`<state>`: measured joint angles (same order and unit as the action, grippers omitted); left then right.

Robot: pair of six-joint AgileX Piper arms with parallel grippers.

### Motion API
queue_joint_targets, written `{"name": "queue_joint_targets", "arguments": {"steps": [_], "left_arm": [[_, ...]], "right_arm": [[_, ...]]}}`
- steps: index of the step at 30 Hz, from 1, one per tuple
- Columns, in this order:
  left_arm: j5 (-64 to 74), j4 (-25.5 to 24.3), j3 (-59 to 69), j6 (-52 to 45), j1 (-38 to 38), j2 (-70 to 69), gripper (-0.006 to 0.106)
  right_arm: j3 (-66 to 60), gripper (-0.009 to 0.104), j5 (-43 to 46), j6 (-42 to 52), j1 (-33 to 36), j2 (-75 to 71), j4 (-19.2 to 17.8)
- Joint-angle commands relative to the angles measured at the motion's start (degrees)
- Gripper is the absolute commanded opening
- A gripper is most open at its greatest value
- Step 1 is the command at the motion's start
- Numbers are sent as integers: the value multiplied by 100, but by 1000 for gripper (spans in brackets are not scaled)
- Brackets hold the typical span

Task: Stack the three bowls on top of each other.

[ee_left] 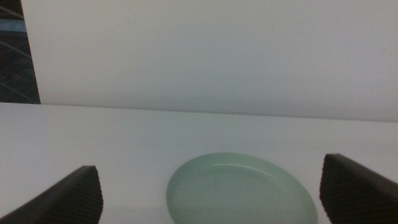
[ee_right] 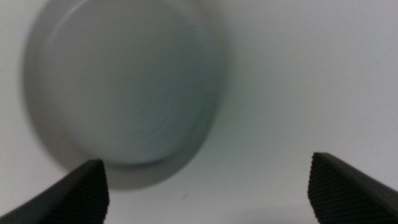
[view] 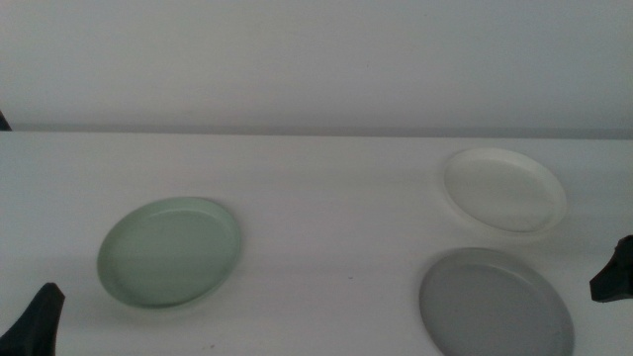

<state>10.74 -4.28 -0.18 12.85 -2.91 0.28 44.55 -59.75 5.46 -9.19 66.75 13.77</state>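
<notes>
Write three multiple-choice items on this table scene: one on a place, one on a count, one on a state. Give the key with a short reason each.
1. In the middle view, where does the pale mint green bowl lie?
A. on the left part of the table
B. inside the grey bowl
C. on top of the white bowl

2. How many bowls lie stacked on another?
A. two
B. none
C. three

3. How do the left gripper's jaws stand?
A. shut on the green bowl
B. shut on nothing
C. wide open, holding nothing

Key: 1 A, it lies alone on the left, far from the grey bowl and the white bowl. 2 B, all three lie apart on the table. 3 C, the left wrist view shows a wide gap between the jaws, the green bowl ahead and untouched. The right gripper is open too, above a bowl.
</notes>
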Motion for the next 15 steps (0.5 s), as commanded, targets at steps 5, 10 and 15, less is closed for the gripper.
{"name": "queue_joint_targets", "arguments": {"steps": [5, 10, 15], "left_arm": [[-100, 21, 236, 56, 13, -240, 94], [-100, 21, 236, 56, 13, -240, 94], [-100, 21, 236, 56, 13, -240, 94]], "right_arm": [[79, 72, 762, 397, -278, 1188, -64], [79, 63, 1570, 813, -278, 1906, 308], [79, 60, 1756, 1675, -268, 2567, 1227]]}}
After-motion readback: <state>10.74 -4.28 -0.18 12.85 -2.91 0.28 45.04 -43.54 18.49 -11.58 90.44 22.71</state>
